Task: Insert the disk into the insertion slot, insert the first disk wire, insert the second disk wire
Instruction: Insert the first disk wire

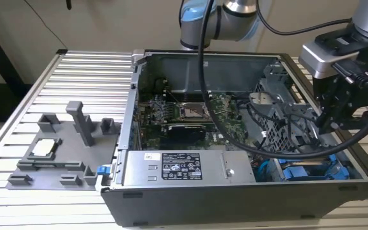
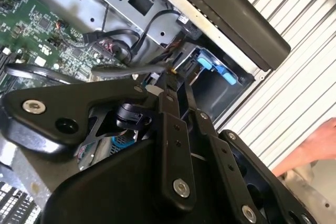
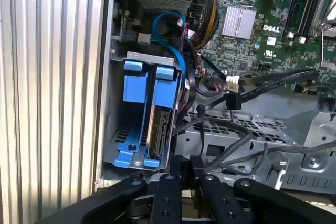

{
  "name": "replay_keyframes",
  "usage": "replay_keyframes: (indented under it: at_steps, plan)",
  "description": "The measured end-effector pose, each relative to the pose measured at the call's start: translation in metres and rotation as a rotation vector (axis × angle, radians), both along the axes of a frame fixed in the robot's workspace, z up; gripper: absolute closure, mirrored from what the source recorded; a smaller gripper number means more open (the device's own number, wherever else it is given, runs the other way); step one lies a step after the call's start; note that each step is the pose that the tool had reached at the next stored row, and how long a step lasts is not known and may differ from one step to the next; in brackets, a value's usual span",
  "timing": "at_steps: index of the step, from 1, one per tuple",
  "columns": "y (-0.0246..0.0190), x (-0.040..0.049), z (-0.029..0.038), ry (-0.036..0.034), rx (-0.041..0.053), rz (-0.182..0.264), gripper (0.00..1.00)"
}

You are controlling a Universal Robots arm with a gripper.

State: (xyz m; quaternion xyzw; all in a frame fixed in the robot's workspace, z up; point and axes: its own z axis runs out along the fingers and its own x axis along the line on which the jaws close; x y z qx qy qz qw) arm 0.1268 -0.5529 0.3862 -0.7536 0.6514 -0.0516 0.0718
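Observation:
The disk [image 3: 160, 125], silver in a blue carrier, sits upright in the insertion slot [image 3: 137, 56] of the grey drive cage beside another blue carrier [image 3: 134, 81]. In the exterior view the blue carriers [image 1: 312, 170] lie at the case's near corner on the exterior view's right. My gripper [image 1: 328, 125] hangs inside the case just above the cage. In the second wrist view its fingers [image 2: 169, 95] meet at the tip, shut on the end of a black disk wire [image 2: 126, 70]. The gripper [image 3: 184, 164] is close over the disk's edge.
The open grey case [image 1: 235, 201] holds a green motherboard [image 1: 190, 115], a labelled power-supply box [image 1: 178, 167] and loose black cables [image 1: 286, 124]. A grey fixture plate [image 1: 56, 153] lies on the slatted table at the exterior view's left. A person's hand [image 2: 315, 145] is beside the case.

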Motion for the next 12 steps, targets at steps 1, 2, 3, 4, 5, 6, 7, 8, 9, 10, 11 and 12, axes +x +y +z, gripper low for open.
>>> replay_keyframes:
  at_steps: [1, 2, 3, 4, 5, 6, 7, 8, 9, 10, 11, 12]
  plan:
    - [0.0, 0.0026, -0.0001, 0.013, -0.004, 0.0, 0.81]
    - [0.0, 0.0054, -0.0001, 0.027, -0.0079, 0.0, 0.81]
    - [0.0, 0.0079, -0.0001, 0.0416, -0.0111, 0.0, 0.81]
    - [0.0, 0.0104, -0.0001, 0.0567, -0.014, 0.0, 0.81]
    - [0.0, 0.0129, -0.0001, 0.072, -0.0168, 0.0, 0.81]
    - [0.0, 0.0153, -0.0001, 0.0874, -0.0194, 0.0, 0.81]
    - [0.0, 0.0179, -0.0001, 0.1038, -0.022, 0.0, 0.81]
    - [-0.0001, 0.0203, -0.0001, 0.1186, -0.0239, 0.0, 0.81]
    - [-0.0002, 0.0228, -0.0001, 0.134, -0.0257, 0.0, 0.81]
    - [-0.0003, 0.0254, -0.0002, 0.1498, -0.0273, 0.0, 0.81]
    - [-0.0004, 0.0279, -0.0002, 0.1647, -0.0288, 0.0, 0.81]
    - [-0.0005, 0.0304, -0.0002, 0.1796, -0.0301, 0.001, 0.81]
